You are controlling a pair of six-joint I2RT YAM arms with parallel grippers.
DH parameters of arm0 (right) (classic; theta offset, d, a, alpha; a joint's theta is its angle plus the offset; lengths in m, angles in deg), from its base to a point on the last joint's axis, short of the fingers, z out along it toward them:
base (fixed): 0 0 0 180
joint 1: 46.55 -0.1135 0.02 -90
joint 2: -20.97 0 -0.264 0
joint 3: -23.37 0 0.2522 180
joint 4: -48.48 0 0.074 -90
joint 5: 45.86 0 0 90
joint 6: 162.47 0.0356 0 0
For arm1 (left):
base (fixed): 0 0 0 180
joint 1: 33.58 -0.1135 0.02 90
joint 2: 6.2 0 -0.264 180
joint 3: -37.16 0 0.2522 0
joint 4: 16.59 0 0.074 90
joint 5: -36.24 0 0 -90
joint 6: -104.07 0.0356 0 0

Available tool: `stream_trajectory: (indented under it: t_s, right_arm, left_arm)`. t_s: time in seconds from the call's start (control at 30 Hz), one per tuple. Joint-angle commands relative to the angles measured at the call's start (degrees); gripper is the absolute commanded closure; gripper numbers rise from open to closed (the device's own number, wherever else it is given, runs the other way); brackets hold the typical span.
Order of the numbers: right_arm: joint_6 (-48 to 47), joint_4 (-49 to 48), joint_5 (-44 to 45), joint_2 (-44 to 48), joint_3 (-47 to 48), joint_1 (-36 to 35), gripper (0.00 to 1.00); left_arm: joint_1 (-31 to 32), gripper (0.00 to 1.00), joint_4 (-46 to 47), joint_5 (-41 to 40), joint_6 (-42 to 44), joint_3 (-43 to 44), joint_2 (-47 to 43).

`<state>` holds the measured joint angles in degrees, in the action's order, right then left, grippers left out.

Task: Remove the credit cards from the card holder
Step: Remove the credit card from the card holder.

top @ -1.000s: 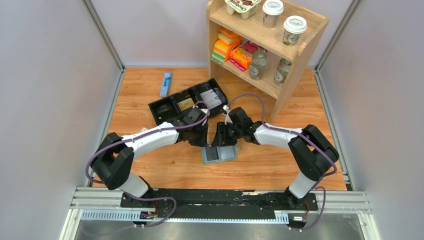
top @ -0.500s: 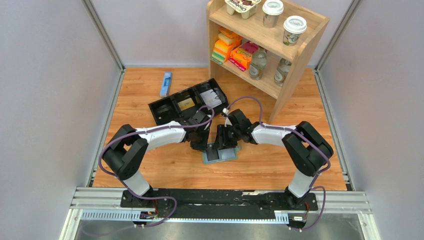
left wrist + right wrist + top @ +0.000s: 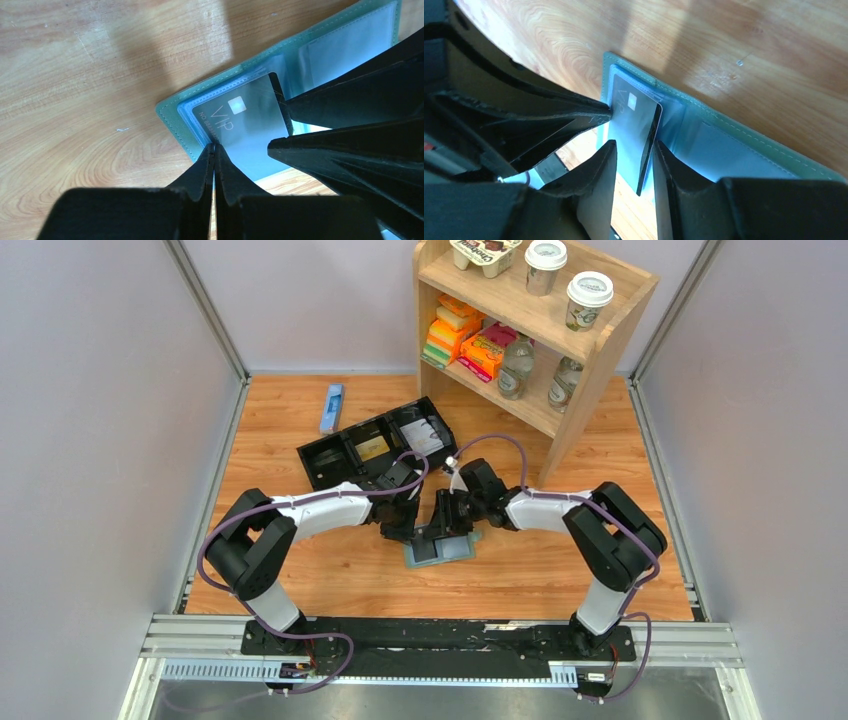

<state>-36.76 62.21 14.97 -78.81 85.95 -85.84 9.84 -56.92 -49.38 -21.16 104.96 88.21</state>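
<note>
- The card holder [image 3: 441, 549] lay open and flat near the middle of the counter [image 3: 345, 578], somewhat closer to the near edge than to the far one.
- A black card [image 3: 245, 125] marked VIP sat in the holder's left pocket, with one long edge lifted off the panel.
- The left fingers [image 3: 214, 151] were pressed together, and their joined tips touched the pocket's edge beside the card; whether they nipped the clear plastic could not be told.
- The right fingers [image 3: 613, 148] were spread a little and straddled the card's raised edge; one finger touched it, with a gap on the other side.
- The two pairs of fingers met over the same half of the holder, almost touching each other.
- The holder's right pocket panel [image 3: 744, 147] was uncovered.
- A black tray [image 3: 372, 446] stood just beyond the arms toward the far edge, and a wooden shelf [image 3: 560, 350] filled the far right corner.
- A blue packet [image 3: 332, 408] lay near the far left corner, well apart from the holder.
- Bare wood ran from the holder to the near edge and out to both side edges.
</note>
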Motion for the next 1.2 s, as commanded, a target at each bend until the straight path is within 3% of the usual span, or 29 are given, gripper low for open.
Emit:
stream_trajectory:
  t_s: [0.0,0.33,0.63,0.83,1.17]
  right_arm:
    - [2.0,-8.48,-6.86,3.28,-1.71,-0.09,0.67]
    - [5.25,-15.43,-13.54,1.27,-3.2,1.32,0.83]
    - [4.11,-7.1,-13.99,-7.17,2.86,0.97,0.8]
    - [4.37,-7.17,-14.95,-9.46,3.92,0.79,0.75]
    - [6.31,-15.08,-17.76,-2.44,-2.93,3.78,0.73]
  left_arm:
    - [0.26,0.96,-0.77,-1.57,0.68,-1.13,2.09]
    - [0.26,0.96,-0.77,-2.01,0.42,-1.31,1.83]
    - [0.26,0.96,-0.42,-1.75,0.59,-1.04,2.36]
    - [0.26,0.96,-0.68,-1.92,0.59,-1.04,2.62]
    - [0.26,0.98,-1.21,-2.45,0.24,-1.83,2.8]
